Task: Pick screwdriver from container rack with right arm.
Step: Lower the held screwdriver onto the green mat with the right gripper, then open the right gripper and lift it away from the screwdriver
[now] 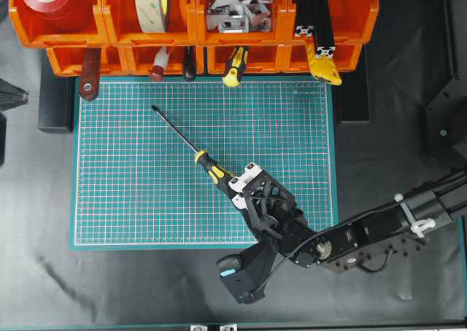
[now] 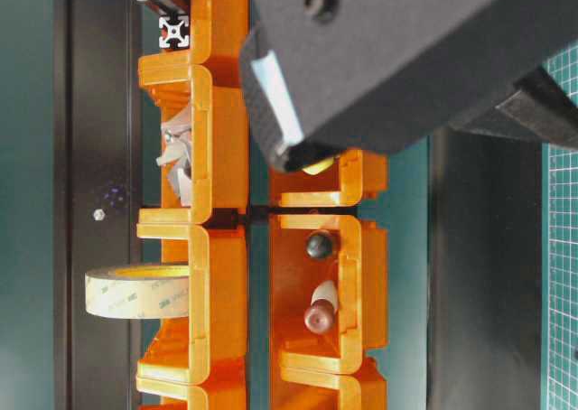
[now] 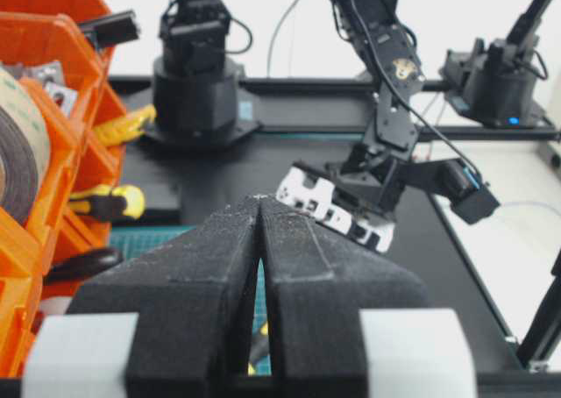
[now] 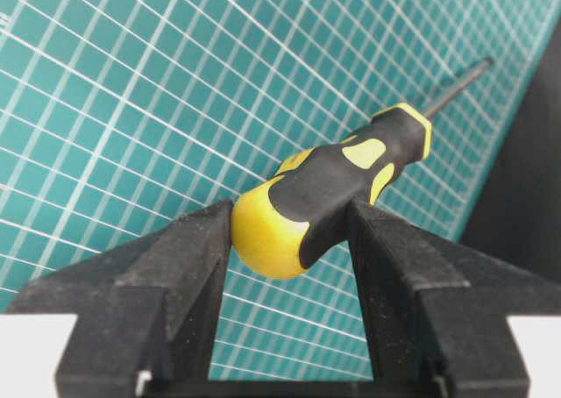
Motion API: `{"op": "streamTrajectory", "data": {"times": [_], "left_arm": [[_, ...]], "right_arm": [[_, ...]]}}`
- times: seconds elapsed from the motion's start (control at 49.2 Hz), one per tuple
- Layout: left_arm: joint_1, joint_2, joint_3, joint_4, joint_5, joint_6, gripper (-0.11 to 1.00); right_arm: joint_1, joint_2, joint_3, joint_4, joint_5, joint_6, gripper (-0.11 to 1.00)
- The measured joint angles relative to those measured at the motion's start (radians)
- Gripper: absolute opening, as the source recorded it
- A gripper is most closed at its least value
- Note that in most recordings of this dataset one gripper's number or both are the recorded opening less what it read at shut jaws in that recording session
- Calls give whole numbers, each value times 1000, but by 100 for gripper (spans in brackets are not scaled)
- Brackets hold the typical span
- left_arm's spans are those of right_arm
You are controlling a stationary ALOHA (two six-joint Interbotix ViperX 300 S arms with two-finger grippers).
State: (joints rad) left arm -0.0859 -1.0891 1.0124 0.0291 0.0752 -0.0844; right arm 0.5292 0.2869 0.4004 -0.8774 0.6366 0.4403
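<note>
The screwdriver (image 1: pixel 191 147) is already out of the container rack (image 1: pixel 197 36), lying or hovering low over the green cutting mat (image 1: pixel 131 185) with its shaft pointing toward the bins. The right tool (image 1: pixel 235 187) is clamped on the handle's butt end. The pick looks essentially done. The left tool (image 3: pixel 260 266) sits closed together, idle.

You see the bright orange plastic container rack (image 2: pixel 226 274) turned sideways. A large black robot part with a pale patch (image 2: pixel 406 58) fills the top right corner, hiding some bins. One bin holds a beige tape roll (image 2: pixel 135 291), another grey metal pieces (image 2: pixel 178 153), another a dark-red tool handle (image 2: pixel 319 315) beside a black knob (image 2: pixel 318 245).
</note>
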Motion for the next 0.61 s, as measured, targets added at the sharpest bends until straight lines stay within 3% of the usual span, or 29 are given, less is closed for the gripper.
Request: {"op": "streamTrajectory", "data": {"times": [0.345,0.487,0.609], "left_arm": [[-2,0,2,0,0,-2,0],[-2,0,2,0,2,0,0],[-2,0,2,-2,2,0,0]], "right_arm": [[0,0,11,49,-103,166,45],[12,-3,23,60,-118,199,79],[9,-28,35,60,-118,227,83]]}}
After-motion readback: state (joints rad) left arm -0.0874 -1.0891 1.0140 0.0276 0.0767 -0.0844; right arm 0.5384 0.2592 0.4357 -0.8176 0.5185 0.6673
